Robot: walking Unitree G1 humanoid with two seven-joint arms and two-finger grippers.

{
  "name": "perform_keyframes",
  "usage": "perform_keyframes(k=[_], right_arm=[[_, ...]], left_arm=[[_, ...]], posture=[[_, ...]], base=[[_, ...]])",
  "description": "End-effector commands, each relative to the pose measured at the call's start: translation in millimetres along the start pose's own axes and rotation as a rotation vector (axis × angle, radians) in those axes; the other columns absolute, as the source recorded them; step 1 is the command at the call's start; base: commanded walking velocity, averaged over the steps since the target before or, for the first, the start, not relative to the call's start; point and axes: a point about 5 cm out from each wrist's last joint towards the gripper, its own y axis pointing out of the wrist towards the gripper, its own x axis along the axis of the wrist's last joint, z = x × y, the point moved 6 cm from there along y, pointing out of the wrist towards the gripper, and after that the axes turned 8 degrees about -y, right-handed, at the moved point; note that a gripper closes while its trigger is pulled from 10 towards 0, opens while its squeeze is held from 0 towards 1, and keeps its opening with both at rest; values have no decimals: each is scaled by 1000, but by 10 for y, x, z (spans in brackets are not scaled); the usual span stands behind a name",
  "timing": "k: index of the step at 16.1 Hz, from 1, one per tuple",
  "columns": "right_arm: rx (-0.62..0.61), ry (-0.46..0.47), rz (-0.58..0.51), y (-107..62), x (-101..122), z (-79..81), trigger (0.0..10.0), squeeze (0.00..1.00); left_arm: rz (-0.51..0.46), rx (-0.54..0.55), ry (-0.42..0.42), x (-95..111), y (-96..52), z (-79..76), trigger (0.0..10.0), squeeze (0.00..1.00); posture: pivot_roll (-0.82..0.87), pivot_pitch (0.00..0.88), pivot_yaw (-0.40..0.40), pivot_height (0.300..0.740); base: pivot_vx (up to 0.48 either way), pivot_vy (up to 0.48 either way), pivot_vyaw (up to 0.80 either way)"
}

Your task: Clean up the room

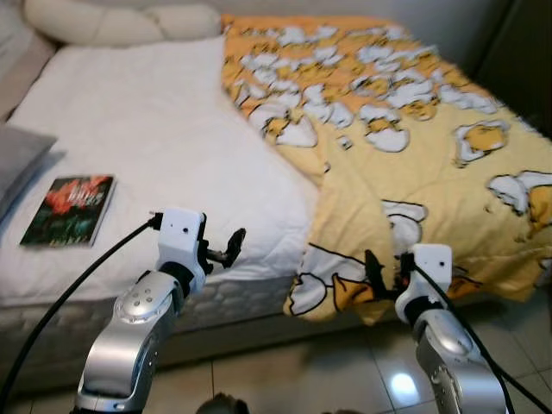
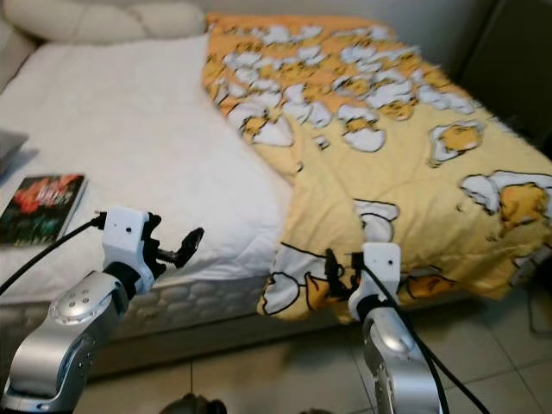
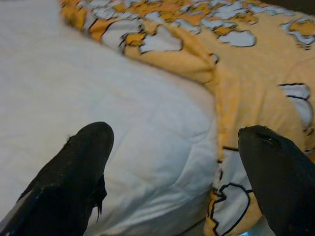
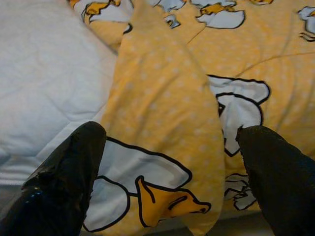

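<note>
A yellow blanket (image 1: 414, 147) printed with white and orange cartoon figures covers the right half of the bed, and its near corner (image 4: 162, 162) hangs over the front edge. The left half shows the bare white quilted mattress cover (image 1: 155, 129). A dark book (image 1: 69, 210) with a red cover picture lies on it near the front left. My left gripper (image 1: 226, 248) is open, held just above the front edge of the white cover, close to the blanket's border (image 3: 197, 64). My right gripper (image 1: 385, 274) is open in front of the hanging blanket corner, holding nothing.
Cream pillows (image 1: 112, 21) lie at the head of the bed, and a grey cushion (image 1: 17, 159) sits at the left edge. A tiled floor (image 1: 328, 371) runs along the bed's front. Dark furniture (image 1: 526, 52) stands at the far right.
</note>
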Motion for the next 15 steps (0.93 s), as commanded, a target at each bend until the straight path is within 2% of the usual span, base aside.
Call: perform_keyframes(k=[1,4,6,11,14,15], right_arm=[[-4,-12,1,-2,41,-22,10000,0],[-2,-11,14,-9,28,-40,10000,0],[-19,13,17,-12,31,-79,10000,0],[-13,6,43,-8,-1,-90,10000,0],[15,-27,118,31,-124,-53,10000,0],[49,-28,166,44,-195,2,10000,1000]], left_arm=[[6,7,1,-33,-15,6,10000,0],[2,5,-4,-36,-28,1,10000,0],[-1,9,-7,-34,-36,11,10000,0],[-3,7,-11,-48,-51,2,10000,0],[8,-35,5,-70,-74,-68,10000,0],[37,-105,36,-118,-101,-154,10000,0]], posture=[[-34,0,17,740],[-31,0,13,740],[-28,0,10,740],[-25,0,3,740],[-20,0,1,740],[-15,0,0,740]], base=[[292,0,650],[309,0,665],[328,0,0],[322,0,0],[0,0,0],[0,0,0]])
